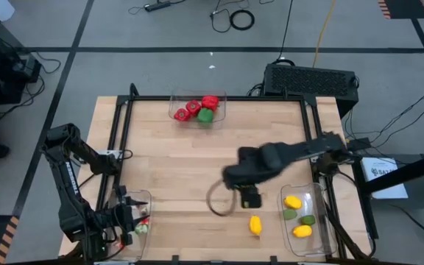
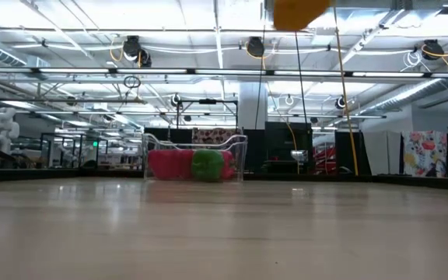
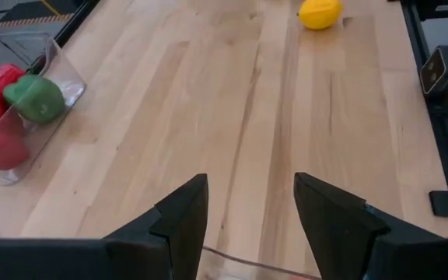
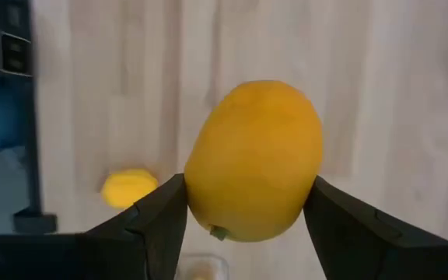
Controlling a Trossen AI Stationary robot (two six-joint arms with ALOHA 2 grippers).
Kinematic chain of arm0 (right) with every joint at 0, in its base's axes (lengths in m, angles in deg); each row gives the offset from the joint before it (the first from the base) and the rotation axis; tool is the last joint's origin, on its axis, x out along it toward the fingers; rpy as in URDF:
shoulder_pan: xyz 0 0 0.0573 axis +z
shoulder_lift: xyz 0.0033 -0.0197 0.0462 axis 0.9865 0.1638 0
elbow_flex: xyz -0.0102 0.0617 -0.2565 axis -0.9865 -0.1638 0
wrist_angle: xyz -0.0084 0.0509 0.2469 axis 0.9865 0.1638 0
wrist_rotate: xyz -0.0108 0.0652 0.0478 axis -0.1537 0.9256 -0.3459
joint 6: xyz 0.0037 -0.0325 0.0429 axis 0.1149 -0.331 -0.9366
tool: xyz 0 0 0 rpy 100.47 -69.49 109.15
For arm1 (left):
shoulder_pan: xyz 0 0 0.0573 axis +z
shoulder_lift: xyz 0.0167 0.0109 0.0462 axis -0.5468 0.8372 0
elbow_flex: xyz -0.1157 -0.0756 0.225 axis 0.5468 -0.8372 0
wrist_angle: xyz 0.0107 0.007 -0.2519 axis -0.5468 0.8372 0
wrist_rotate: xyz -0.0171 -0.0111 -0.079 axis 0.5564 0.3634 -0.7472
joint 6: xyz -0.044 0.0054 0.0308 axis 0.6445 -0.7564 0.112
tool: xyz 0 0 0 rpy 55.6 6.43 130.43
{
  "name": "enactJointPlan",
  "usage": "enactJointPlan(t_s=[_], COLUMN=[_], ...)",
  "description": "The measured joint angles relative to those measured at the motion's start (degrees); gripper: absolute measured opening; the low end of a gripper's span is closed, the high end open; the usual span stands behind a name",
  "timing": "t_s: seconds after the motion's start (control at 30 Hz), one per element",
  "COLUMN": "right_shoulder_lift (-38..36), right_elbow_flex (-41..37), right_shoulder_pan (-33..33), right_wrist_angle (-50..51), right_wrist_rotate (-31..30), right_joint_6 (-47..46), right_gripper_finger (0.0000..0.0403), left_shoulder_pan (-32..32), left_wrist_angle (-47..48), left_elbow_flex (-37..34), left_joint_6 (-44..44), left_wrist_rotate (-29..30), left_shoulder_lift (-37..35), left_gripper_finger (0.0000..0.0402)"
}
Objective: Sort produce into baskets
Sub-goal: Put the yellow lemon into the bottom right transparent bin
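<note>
My right gripper (image 4: 247,225) is over the table's middle right (image 1: 250,197), shut on an orange-yellow fruit (image 4: 253,159). That fruit shows high in the low view (image 2: 300,12). A lemon (image 1: 255,224) lies on the wood near the front edge. The right basket (image 1: 316,193) holds lemons and limes. The far basket (image 1: 221,99) holds red peppers and a green one. My left gripper (image 3: 251,225) is open with nothing between its fingers, at the near left (image 1: 127,221) over the left basket (image 1: 140,197). My right gripper pinches the orange-yellow fruit by two opposite sides (image 4: 197,194) between its two fingers. The fingers come from above, pointing steeply down. The fruit is lifted well clear of the table, its stem end toward the wrist.
The wood between the three baskets is bare apart from the loose lemon (image 3: 320,13). A black frame (image 1: 120,140) runs along the table's left, right and far edges. A black box (image 1: 311,79) stands behind the far right corner.
</note>
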Motion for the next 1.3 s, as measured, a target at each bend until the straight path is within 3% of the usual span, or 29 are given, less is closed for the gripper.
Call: enactJointPlan(t_s=[0.27, 0.47, 0.6, 0.77, 1.0, 1.17, 1.3], right_shoulder_lift=[-18.7, -32.3, -37.1, -37.7, -34.8, -30.0, -25.3], right_elbow_flex=[-23.1, -43.1, -52.1, -56.7, -57.6, -57.6, -57.6], right_shoulder_pan=[13.0, 25.0, 32.6, 39.4, 45.4, 47.1, 47.1], right_wrist_angle=[0.2, -2.5, -9.7, -14.8, -12.3, -8.7, -7.2], right_wrist_rotate=[-12.0, -12.4, -11.9, -12.0, -7.9, -4.1, -1.0], right_joint_6=[-22.5, -48.8, -60.7, -67.8, -79.4, -83.2, -83.0], right_gripper_finger=[0.0229, 0.0229, 0.0229, 0.0229, 0.0229, 0.0229, 0.0229], left_shoulder_pan=[0.1, 0.1, 0.6, 3.3, 8.4, 11.4, 14.1], left_wrist_angle=[0.0, -1.3, -1.1, -1.1, -3.7, -9.5, -18.9], left_elbow_flex=[0.0, 0.0, 0.0, 0.0, 0.0, 0.0, 0.0], left_joint_6=[-0.3, -4.5, -4.6, -6.6, -7.1, -10.0, -18.3], left_wrist_rotate=[1.1, 6.8, 12.7, 15.2, 15.2, 15.2, 15.1], left_shoulder_lift=[0.0, 0.0, 0.0, 0.0, 0.0, 1.1, 3.1], left_gripper_finger=[0.0199, 0.0199, 0.0199, 0.0199, 0.0199, 0.0199, 0.0199])
